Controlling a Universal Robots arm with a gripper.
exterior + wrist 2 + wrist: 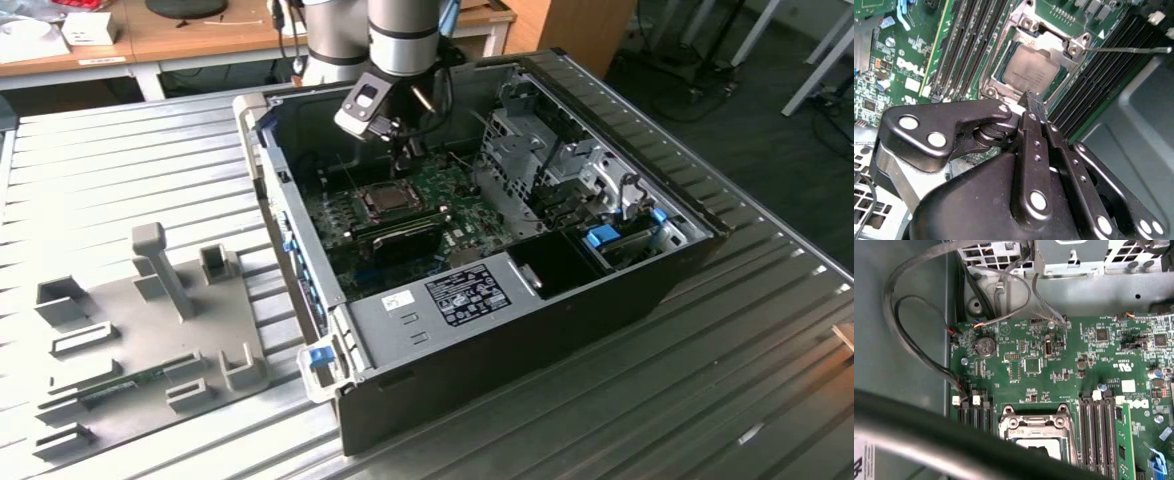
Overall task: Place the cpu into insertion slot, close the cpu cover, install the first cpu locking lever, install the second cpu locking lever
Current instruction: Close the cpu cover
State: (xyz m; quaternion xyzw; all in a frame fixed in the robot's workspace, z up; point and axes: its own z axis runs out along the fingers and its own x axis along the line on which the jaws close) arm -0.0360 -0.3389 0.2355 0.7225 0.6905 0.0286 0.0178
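The chip [1026, 72] is lying under the lowered cover [1051, 36], one lever [1129, 50] is sticking out unlatched, closed empty fingers [1034, 107] hovering alongside

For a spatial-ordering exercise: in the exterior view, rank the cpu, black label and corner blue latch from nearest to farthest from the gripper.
1. cpu, on the board beside the gripper.
2. black label, on the grey panel.
3. corner blue latch, low toward the exterior view's left.
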